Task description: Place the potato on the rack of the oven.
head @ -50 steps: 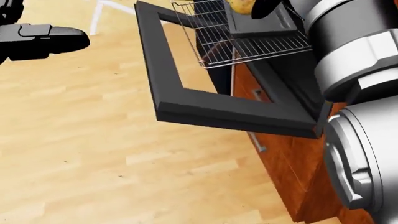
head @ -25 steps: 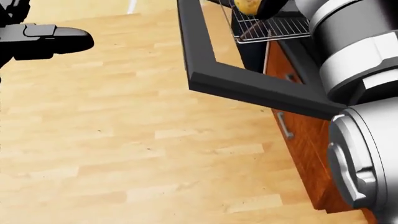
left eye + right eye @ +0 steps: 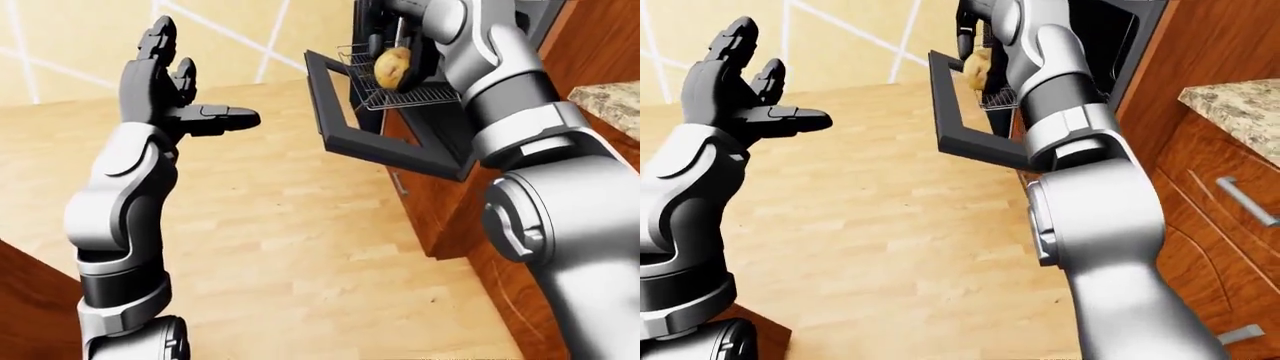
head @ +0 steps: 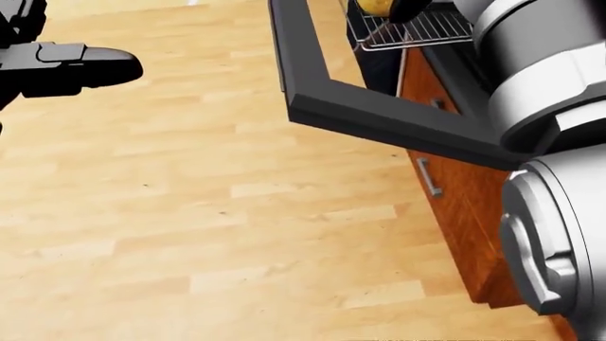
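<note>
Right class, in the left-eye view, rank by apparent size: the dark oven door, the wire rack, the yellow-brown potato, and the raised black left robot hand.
1. Dark oven door, largest.
2. Raised black left robot hand, though it looks nearer the camera, so this is unsure.
3. Wire rack, partly hidden.
4. Yellow-brown potato, smallest.

Left hand (image 3: pixel 165 86) is up at the left of the left-eye view, fingers spread and empty, thumb jutting right, forearm upright. Right arm reaches up to the top of the view, and the right hand (image 3: pixel 415 64) grips the potato (image 3: pixel 392 66).
</note>
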Robot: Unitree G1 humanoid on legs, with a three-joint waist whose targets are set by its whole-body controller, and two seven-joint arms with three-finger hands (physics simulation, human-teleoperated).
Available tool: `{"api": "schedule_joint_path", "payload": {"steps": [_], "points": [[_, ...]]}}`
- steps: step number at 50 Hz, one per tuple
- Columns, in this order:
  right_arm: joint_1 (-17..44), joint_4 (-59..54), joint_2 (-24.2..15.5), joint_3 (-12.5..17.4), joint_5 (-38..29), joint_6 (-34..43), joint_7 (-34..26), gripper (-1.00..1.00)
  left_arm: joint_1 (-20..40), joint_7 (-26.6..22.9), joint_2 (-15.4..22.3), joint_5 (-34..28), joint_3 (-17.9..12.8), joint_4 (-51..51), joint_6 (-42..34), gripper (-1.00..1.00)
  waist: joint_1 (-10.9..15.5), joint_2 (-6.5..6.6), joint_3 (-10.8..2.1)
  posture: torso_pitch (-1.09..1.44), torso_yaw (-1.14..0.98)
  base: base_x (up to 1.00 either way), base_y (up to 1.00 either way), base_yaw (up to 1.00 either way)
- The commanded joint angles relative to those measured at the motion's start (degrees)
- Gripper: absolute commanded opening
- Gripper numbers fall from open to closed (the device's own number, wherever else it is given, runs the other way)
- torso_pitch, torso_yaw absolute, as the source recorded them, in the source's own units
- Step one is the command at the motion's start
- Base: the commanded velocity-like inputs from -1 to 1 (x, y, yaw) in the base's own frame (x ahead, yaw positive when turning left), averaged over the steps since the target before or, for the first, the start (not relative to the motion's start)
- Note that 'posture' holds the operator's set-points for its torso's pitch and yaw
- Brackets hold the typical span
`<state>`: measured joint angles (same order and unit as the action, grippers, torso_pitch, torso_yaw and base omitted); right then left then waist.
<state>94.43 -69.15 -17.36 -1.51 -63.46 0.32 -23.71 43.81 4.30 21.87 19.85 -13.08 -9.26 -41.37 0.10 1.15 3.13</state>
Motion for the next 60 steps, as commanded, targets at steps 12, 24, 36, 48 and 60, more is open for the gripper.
{"api": "schedule_joint_path", "payload": {"steps": [12, 24, 36, 48, 60], "points": [[3.11, 1.24, -0.71, 0.20, 0.16, 0.00, 2.00, -1.00, 2.22, -0.08, 0.91, -0.02, -0.77, -1.70, 1.37, 1.00, -0.92, 3.32, -2.34, 0.00, 0.00, 0.15, -0.08, 0.00], [2.97, 1.44, -0.95, 0.10, -0.05, 0.13, 1.85, -1.00, 2.32, -0.11, 0.82, -0.09, -0.68, -1.57, 1.51, 1.00, 0.27, -2.92, -1.59, 0.00, 0.00, 0.33, -0.13, 0.00], [2.98, 1.54, -0.69, 0.07, -0.22, 0.12, 1.89, -1.00, 1.97, -0.20, 0.79, -0.18, -0.73, -1.41, 2.06, 1.00, -1.15, 5.48, -2.53, 0.00, 0.00, 0.34, -0.13, 0.00], [2.92, 1.47, -0.83, 0.04, -0.41, -0.15, 1.77, -1.00, 2.22, -0.03, 0.75, -0.02, -0.74, -1.64, 1.53, 1.00, 0.72, -1.17, -1.97, 0.00, 0.00, 0.34, -0.13, 0.00], [3.14, 1.68, -0.64, 0.08, -0.44, 0.14, 1.37, -1.00, 2.18, 0.01, 0.89, 0.48, -0.98, -1.92, 1.40, 1.00, -0.22, -0.10, -1.32, 0.00, 0.00, 0.34, -0.09, 0.00]]}}
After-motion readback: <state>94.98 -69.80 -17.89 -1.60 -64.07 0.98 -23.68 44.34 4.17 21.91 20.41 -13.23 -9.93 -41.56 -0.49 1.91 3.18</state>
